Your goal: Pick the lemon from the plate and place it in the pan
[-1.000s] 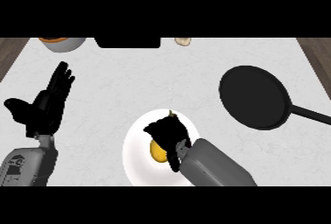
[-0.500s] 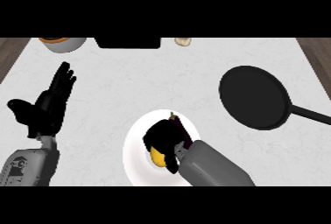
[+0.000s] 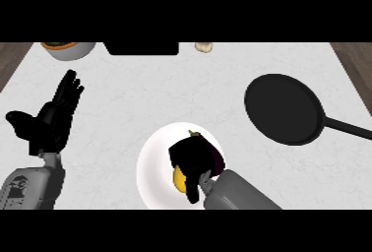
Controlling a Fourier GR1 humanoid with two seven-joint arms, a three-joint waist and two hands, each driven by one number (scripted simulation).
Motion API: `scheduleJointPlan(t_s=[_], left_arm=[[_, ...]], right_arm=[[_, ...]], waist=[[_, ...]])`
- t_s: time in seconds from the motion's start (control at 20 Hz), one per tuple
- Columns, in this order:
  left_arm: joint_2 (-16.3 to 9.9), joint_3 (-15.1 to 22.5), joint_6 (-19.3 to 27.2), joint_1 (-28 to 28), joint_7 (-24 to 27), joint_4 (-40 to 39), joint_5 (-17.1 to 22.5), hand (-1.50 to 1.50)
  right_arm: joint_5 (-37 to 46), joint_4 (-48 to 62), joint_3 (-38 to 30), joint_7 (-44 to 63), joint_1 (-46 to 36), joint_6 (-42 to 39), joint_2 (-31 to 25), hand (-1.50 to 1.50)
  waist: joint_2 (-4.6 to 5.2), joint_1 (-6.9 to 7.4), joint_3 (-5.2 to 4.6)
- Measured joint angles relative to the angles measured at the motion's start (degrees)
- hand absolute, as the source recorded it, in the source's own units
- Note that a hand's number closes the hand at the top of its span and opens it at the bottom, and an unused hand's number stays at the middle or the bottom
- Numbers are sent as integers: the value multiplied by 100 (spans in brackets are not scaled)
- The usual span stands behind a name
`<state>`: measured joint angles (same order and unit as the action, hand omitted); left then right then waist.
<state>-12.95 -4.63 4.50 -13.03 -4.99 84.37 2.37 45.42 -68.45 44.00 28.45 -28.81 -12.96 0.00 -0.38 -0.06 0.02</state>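
Lemon [image 3: 178, 179] on white plate [image 3: 156, 162], right hand [image 3: 192, 160] curled over it; pan [image 3: 283, 108] well apart; left hand [image 3: 51, 120] spread, resting.

I am looking down at a kitchen. A pale marbled desk [image 3: 145, 88] carries cooking things: a black pan [image 3: 283, 108] with a long handle, a white plate [image 3: 156, 167] with food on it, and a bowl [image 3: 69, 49] at the far edge. Wood flooring [image 3: 11, 59] shows past the desk's sides.
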Motion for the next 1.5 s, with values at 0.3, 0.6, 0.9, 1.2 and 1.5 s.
scheduleJointPlan(t_s=[0.3, 0.6, 0.9, 1.2, 1.5], left_arm=[[54, 19, 61, 26, -37, 5, -39, 0], [12, -39, 6, 27, 45, -53, -34, 0], [99, 1, 47, 77, 75, 23, -80, 0], [91, -46, -31, 34, 80, 2, -20, 0], [60, -39, -67, 45, -66, 163, -31, 0]], right_arm=[[736, -1006, 196, 1760, 35, 1179, 0, 150], [1607, -2223, 355, 2825, 84, 1598, -10, 150], [2031, -3012, -241, 2975, 194, 1747, -126, 150], [1414, -3213, -1509, 2359, 347, 2372, -418, 150], [535, -2640, -2905, 1204, 373, 2608, -1261, 150]], waist=[[-29, -55, -3], [-8, -64, -3], [16, -37, -1], [42, -7, 1], [55, 23, 2]])
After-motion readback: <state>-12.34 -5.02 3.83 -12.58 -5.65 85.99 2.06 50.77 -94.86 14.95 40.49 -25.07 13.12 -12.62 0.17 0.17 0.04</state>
